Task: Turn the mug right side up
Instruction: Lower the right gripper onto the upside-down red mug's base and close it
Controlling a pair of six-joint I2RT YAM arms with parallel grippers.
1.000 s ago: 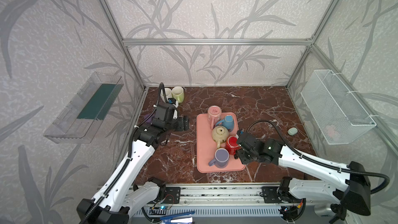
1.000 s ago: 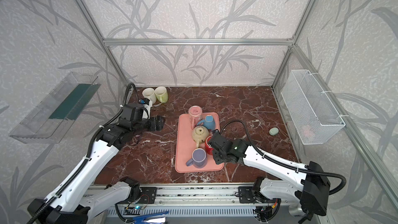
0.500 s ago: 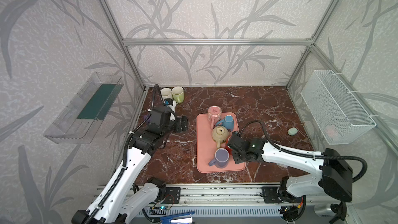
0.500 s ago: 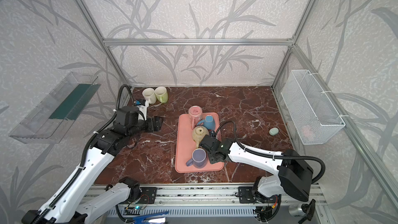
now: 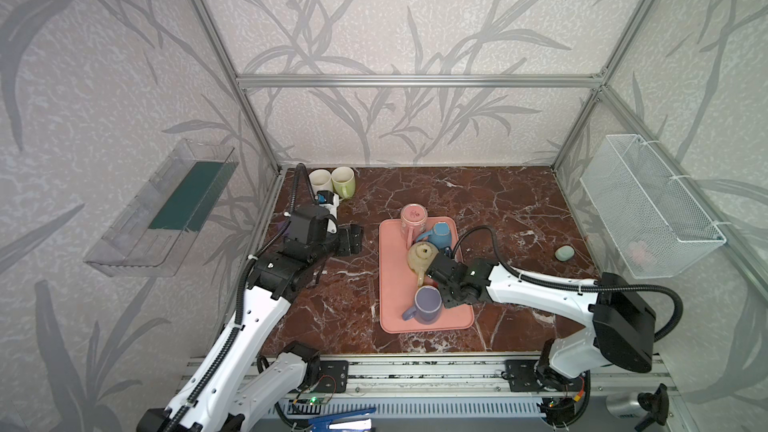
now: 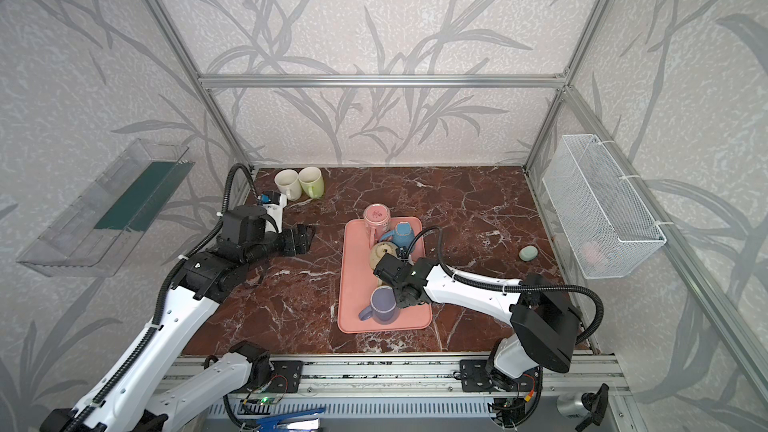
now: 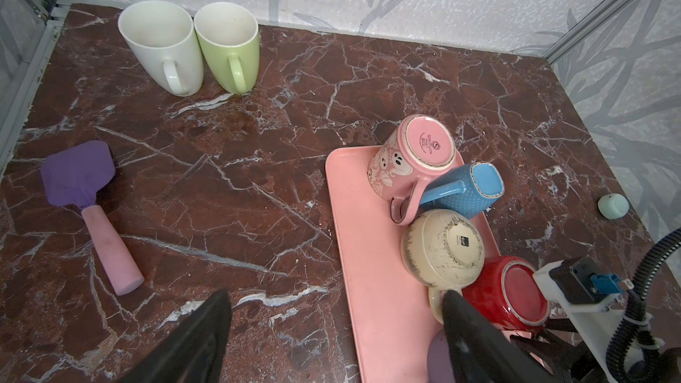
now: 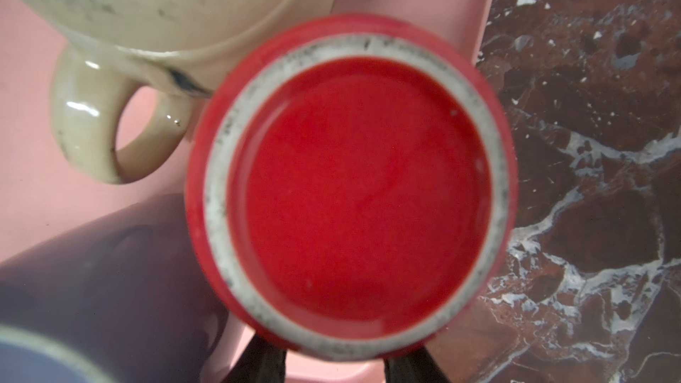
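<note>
In both top views the right tool [image 5: 441, 284] [image 6: 394, 282] now sits over the red mug [image 7: 516, 296] on the tray [image 5: 390, 320] and hides nearly all of it. A second ago it stood just beside that mug, which showed plainly. The left tool [image 5: 352, 239] hovers over the tabletop [image 5: 498, 201] left of the tray, about where it was, its fingers spread. The pink mug [image 5: 414, 214], blue mug and purple mug [image 5: 428, 305] have not shifted, the cream mug has moved slightly left — all four stand bottom up.

Left wrist view: the left tool's two dark fingers [image 7: 199, 344] stand well apart with nothing between them. The red mug rests upside down near the tray's long edge on the right arm's side, touching the cream mug. The pink mug's base reads "spectrum", and the cream mug's base carries a black label, "SIP". A white mug [image 7: 162, 42] and a green mug [image 7: 228, 46] stand upright side by side at the back. A purple spatula [image 7: 77, 175] lies on the tabletop.

Right wrist view: the red mug's base [image 8: 361, 186] fills the frame, blurred, bottom up. One dark finger [image 8: 261, 362] shows at each side of it — whether they press on it yet I cannot tell.
</note>
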